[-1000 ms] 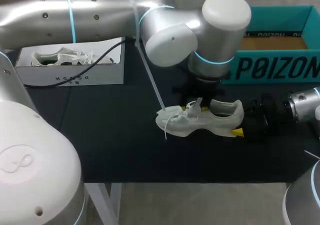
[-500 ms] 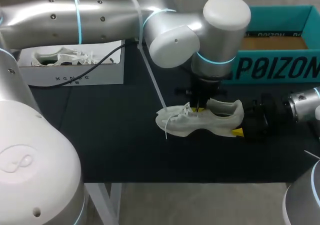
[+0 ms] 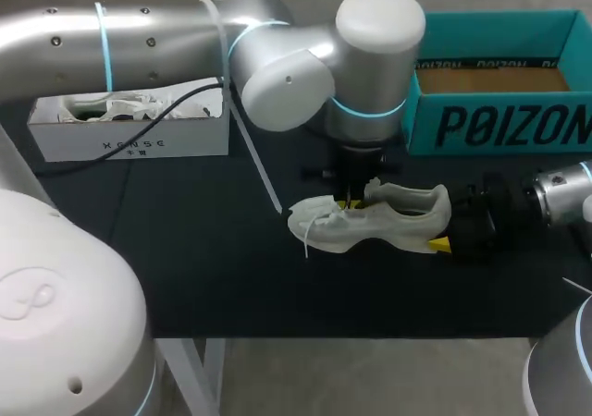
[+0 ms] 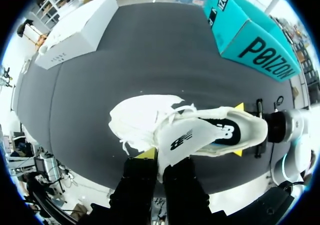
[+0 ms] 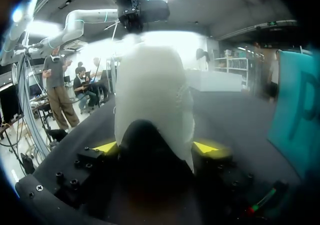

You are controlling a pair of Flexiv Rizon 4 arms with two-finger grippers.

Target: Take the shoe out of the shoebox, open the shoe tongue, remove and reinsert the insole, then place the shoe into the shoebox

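A white sneaker (image 3: 370, 224) lies on its sole on the black table (image 3: 185, 250), toe to the left. My left gripper (image 3: 353, 200) comes down from above, shut on the shoe tongue (image 4: 184, 139), which it holds folded toward the toe. The dark insole (image 4: 226, 131) shows inside the shoe's opening. My right gripper (image 3: 442, 227) sits at the heel (image 5: 152, 90), and its yellow fingertips (image 5: 206, 147) press the heel from both sides. In the left wrist view the sneaker (image 4: 142, 120) lies just ahead of the left gripper (image 4: 159, 157), with the right gripper (image 4: 260, 129) behind the heel.
An open teal shoebox (image 3: 504, 125) stands at the back right, close behind the shoe. At the back left a white box (image 3: 129, 137) holds another white shoe, and a black cable (image 3: 176, 116) drapes over it. A white strap (image 3: 259, 162) hangs from my left arm.
My left gripper came down onto the upright tongue, shut on it and moved left, drawing the tongue toward the toe. The right gripper and heel stayed put.
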